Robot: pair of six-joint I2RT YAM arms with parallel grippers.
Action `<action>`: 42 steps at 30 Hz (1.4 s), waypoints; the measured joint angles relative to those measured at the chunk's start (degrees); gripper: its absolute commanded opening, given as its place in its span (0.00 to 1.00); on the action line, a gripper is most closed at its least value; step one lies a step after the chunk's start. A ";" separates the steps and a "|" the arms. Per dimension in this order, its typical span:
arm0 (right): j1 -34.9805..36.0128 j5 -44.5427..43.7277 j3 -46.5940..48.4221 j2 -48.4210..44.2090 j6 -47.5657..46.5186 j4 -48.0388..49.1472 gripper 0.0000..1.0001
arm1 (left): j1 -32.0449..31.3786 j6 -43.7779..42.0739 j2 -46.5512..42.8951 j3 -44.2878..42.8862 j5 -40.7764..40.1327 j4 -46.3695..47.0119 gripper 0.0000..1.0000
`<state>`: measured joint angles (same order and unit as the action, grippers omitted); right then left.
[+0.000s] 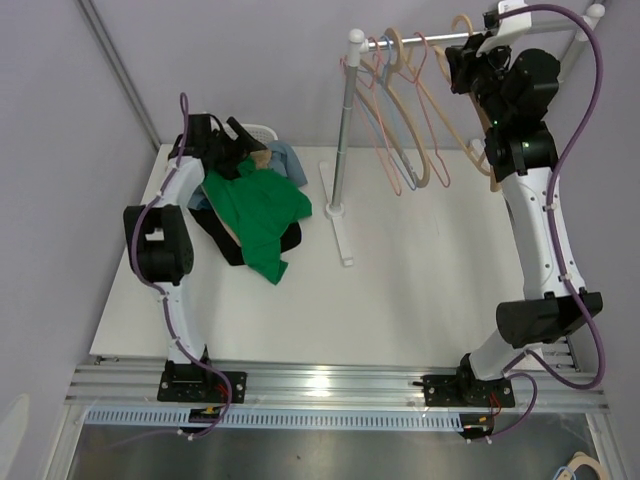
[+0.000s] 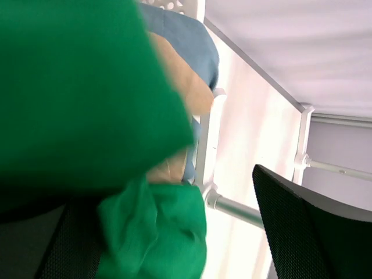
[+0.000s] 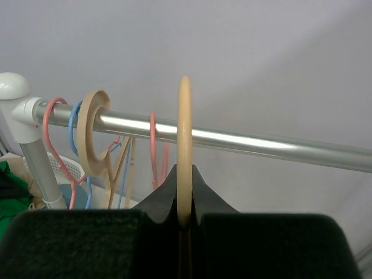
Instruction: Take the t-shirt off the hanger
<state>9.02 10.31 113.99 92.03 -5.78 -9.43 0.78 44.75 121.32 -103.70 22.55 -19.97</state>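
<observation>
Right gripper (image 3: 185, 200) clamped on the tan hanger (image 3: 184, 116); seat its hook squarely over the rail (image 3: 244, 142) before releasing. Left gripper (image 1: 233, 140), well away from the rail at the green t-shirt (image 1: 255, 205): can't tell its state.

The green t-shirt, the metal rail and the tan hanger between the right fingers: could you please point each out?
green t-shirt (image 1: 255, 205): top external view, middle of the fabric.
metal rail (image 3: 250, 142): right wrist view, bare stretch right of the hook.
tan hanger (image 3: 184, 104): right wrist view, hook above the rail.

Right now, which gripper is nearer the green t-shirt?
Left. The left gripper hangs over the green t-shirt; the right gripper is up at the rail, shut on a beige hanger.
</observation>
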 measured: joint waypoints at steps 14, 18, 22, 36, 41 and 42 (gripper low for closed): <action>-0.15 -0.09 9.25 11.28 -0.31 -3.13 0.00 | 0.35 -4.33 -30.05 14.36 -5.29 0.87 0.99; -0.52 0.63 11.50 12.90 -0.20 -3.74 0.00 | -1.27 -6.10 -37.92 18.05 -8.35 3.08 1.00; -0.83 1.33 11.52 13.75 0.22 -3.74 0.00 | -4.50 -7.74 -45.64 24.55 -10.82 5.42 1.00; -1.33 0.07 3.78 12.31 3.82 -3.23 0.77 | -10.38 -10.80 -63.84 36.70 -15.98 8.59 0.99; -1.51 -2.38 0.90 8.17 3.58 -5.79 1.00 | -11.96 -12.13 -67.28 36.65 -16.48 8.15 0.99; -1.53 -3.08 0.33 6.75 3.56 -6.32 1.00 | -12.11 -12.39 -68.02 36.65 -16.46 8.11 0.99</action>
<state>7.49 7.22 114.32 98.78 -2.22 -15.75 -11.33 32.36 53.30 -67.05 6.09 -11.86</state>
